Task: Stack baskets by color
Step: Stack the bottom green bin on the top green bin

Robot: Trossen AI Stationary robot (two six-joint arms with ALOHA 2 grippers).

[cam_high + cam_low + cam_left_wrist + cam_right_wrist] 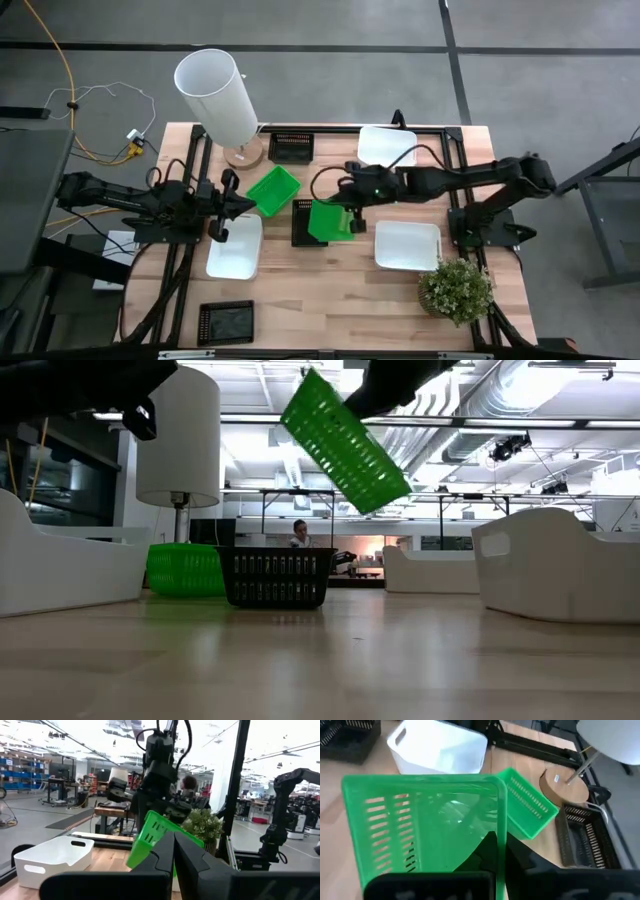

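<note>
Desk [330,300] layout: lamp [218,95] at 11 o'clock, plant [456,290] at 4 o'clock, lifted basket [326,219] over center, another basket [273,190] beside it at 10 o'clock.

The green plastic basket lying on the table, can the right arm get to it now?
Probably not to grab: the right gripper is shut on another green basket. The green plastic basket on the table lies close, uncovered.

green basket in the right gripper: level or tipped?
Tipped. In the low view the green basket hangs at a steep slant above the black basket, clear of the table; the right gripper is shut on its rim.
</note>
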